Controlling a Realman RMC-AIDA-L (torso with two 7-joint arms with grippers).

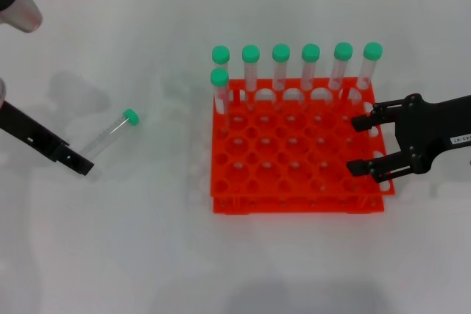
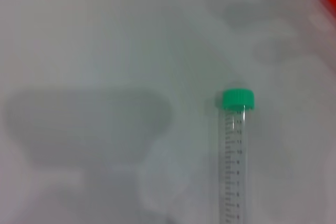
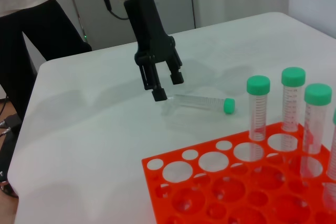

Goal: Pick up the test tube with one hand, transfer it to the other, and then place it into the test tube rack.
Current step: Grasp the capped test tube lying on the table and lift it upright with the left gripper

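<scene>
The test tube point(image 1: 110, 136), clear with a green cap, lies flat on the white table at the left. It also shows in the left wrist view point(image 2: 234, 156) and the right wrist view point(image 3: 199, 102). My left gripper point(image 1: 79, 165), unlabelled, with a green-lit ring, hangs at the tube's bottom end; in the right wrist view the left gripper point(image 3: 168, 86) is open and empty. The orange-red test tube rack point(image 1: 294, 202) stands in the middle. My right gripper point(image 1: 357, 145), with a white label, is open and empty over the rack's right edge.
Several green-capped tubes point(image 1: 280, 64) stand upright along the rack's back row, with one more in the second row at its left; they also show in the right wrist view point(image 3: 258, 103). A person in dark trousers point(image 3: 31, 30) stands beyond the table's near left corner.
</scene>
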